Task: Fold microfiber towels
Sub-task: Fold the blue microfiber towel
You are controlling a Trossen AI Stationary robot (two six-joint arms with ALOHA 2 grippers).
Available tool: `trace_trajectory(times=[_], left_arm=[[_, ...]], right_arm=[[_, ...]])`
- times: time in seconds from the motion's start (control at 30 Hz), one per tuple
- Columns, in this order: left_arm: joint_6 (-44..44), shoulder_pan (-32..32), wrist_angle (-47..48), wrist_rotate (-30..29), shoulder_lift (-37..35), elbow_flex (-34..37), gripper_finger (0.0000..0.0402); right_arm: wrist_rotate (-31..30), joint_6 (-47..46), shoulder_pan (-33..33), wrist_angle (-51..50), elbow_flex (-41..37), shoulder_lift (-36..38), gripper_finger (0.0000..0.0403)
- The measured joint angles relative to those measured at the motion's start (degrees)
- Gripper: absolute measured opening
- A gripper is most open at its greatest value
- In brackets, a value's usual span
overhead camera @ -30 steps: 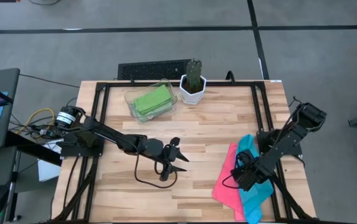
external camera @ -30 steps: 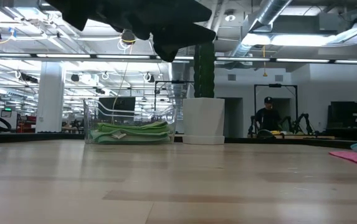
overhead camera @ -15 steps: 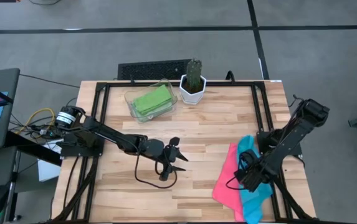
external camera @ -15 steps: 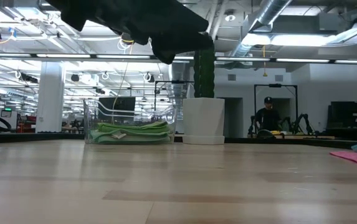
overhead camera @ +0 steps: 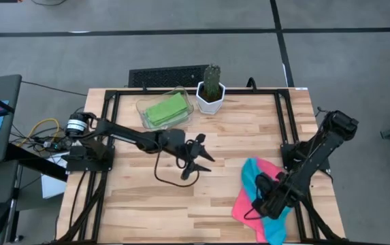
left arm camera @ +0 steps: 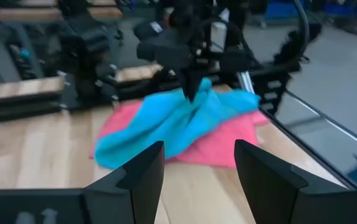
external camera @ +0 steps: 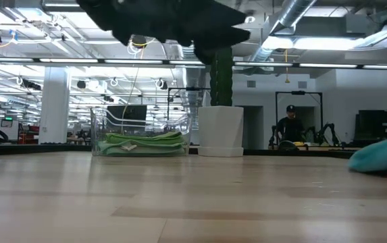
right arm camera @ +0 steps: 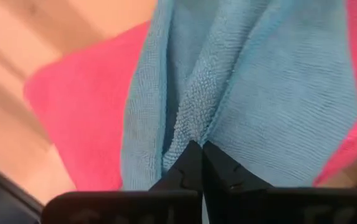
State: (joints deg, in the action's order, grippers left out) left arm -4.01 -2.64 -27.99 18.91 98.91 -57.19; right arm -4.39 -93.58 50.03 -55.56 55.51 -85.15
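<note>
Meanwhile the right gripper [overhead camera: 261,192] pinches the cyan towel [overhead camera: 257,173] bunched over the pink towel [overhead camera: 241,206]; left jaws gape empty.

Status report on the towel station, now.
Right claw shut on blue towel, pinching a ridge above pink towel. Left claw open, mid-table. Nothing in the way.

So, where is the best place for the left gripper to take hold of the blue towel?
Probably the free edge of the blue towel that points toward the table's middle, approached from that side. The right gripper already pinches a raised fold, so the towel drapes loosely over the pink towel. The left gripper is open.
</note>
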Motion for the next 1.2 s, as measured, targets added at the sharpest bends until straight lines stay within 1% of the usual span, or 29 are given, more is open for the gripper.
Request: trace_trajectory(times=[0.1,0.2,0.33,0.47,0.53,0.67,0.77,0.93,1.03,1.13,1.2], left_arm=[[-2.9,0.2,0.7,2.6,4.1,-3.9,0.0188],[-6.0,0.2,3.9,6.4,9.8,-8.5,0.0188],[-11.8,0.2,9.4,9.4,16.8,-17.9,0.0188],[-18.3,0.0,19.4,12.1,23.2,-28.9,0.0188],[-21.2,0.0,23.8,12.1,26.0,-34.3,0.0188],[-25.0,0.0,28.2,13.7,32.1,-44.5,0.0188],[-26.5,0.0,32.1,13.9,37.3,-52.0,0.0188],[-29.4,-0.2,37.4,16.4,44.9,-64.4,0.0188],[-30.3,-0.4,40.5,16.3,49.2,-70.4,0.0188],[-31.2,-0.5,42.1,16.3,52.2,-74.7,0.0188],[-32.1,-0.8,42.8,15.2,53.8,-76.8,0.0188]], right_arm=[[0.0,3.6,1.3,4.2,0.0,-2.9,0.0018],[0.0,6.2,2.2,8.8,0.0,-5.4,0.0018],[0.2,9.4,3.7,14.6,0.0,-8.5,0.0025],[0.5,10.0,5.7,18.0,0.0,-10.6,0.0022],[0.5,9.6,6.9,18.6,0.0,-11.2,0.0019],[0.2,7.7,9.1,20.0,0.0,-11.7,0.0021],[0.0,6.3,10.4,20.5,0.0,-11.7,0.0024],[0.0,6.5,12.3,20.8,0.0,-11.7,0.0018],[-0.1,6.9,12.6,20.7,0.0,-11.7,0.0019],[-0.1,7.0,12.6,20.4,0.0,-11.7,0.0024],[-0.1,7.1,12.6,20.4,0.0,-11.7,0.0025]])
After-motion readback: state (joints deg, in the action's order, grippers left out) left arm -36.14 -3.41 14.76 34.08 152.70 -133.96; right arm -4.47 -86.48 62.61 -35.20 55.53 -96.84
